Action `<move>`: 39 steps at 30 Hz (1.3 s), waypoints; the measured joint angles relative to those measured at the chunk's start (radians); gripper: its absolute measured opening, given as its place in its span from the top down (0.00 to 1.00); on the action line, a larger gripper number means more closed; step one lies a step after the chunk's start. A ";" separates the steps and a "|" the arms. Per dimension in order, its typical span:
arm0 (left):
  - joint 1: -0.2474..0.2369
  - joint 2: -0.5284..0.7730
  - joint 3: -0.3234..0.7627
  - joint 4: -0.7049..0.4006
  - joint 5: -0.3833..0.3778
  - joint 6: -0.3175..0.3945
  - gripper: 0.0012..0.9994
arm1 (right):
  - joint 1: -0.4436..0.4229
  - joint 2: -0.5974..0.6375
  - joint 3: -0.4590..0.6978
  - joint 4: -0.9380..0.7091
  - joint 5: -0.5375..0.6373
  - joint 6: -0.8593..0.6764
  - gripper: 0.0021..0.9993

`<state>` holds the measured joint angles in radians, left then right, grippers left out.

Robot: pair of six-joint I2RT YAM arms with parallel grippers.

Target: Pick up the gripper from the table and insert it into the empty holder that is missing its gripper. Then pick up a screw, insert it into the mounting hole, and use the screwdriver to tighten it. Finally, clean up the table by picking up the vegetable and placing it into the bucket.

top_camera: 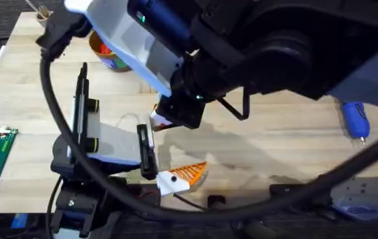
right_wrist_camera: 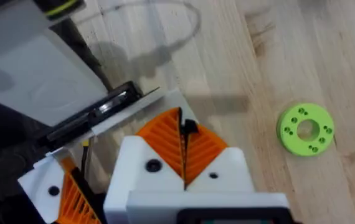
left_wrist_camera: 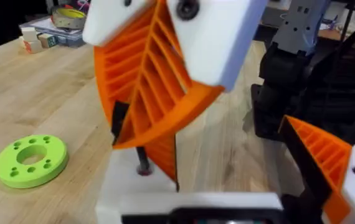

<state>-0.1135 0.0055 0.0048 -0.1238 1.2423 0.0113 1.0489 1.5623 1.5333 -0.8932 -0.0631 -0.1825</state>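
Right gripper point(right_wrist_camera: 184, 146) pinched on a small black screw point(right_wrist_camera: 190, 127) beside the left gripper point(top_camera: 176, 178).

Overhead, the right arm point(top_camera: 275, 46) crossed the middle, large and blurred; the bucket point(top_camera: 106, 53) stood far left, partly hidden behind it, and the screwdriver point(top_camera: 355, 119) lay on the table point(top_camera: 275, 146) at the right, well apart from both grippers. In the left wrist view, the right gripper's orange ribbed pads point(left_wrist_camera: 152, 81) hung just above the plain white holder point(left_wrist_camera: 134, 193), where a dark screw head point(left_wrist_camera: 143, 168) showed; the left gripper's orange-tipped finger point(left_wrist_camera: 327, 162) stood well apart from the holder. A green ring point(left_wrist_camera: 31, 160) lay on the wood. In the right wrist view, the right gripper's pads met along one seam, the black screw clamped at their tips.
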 joint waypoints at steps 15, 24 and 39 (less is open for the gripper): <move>0.000 0.000 0.000 -0.004 0.015 -0.011 0.01 | 0.000 0.024 0.000 0.010 0.011 0.012 0.99; 0.000 0.000 0.000 -0.004 0.015 -0.011 0.01 | 0.000 0.024 0.000 0.009 0.011 0.031 0.99; 0.000 0.000 0.000 -0.004 0.018 -0.008 0.01 | 0.000 0.026 0.000 -0.016 -0.028 0.034 0.99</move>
<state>-0.1135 0.0055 0.0048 -0.1276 1.2606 0.0036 1.0489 1.5883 1.5330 -0.9096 -0.0914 -0.1486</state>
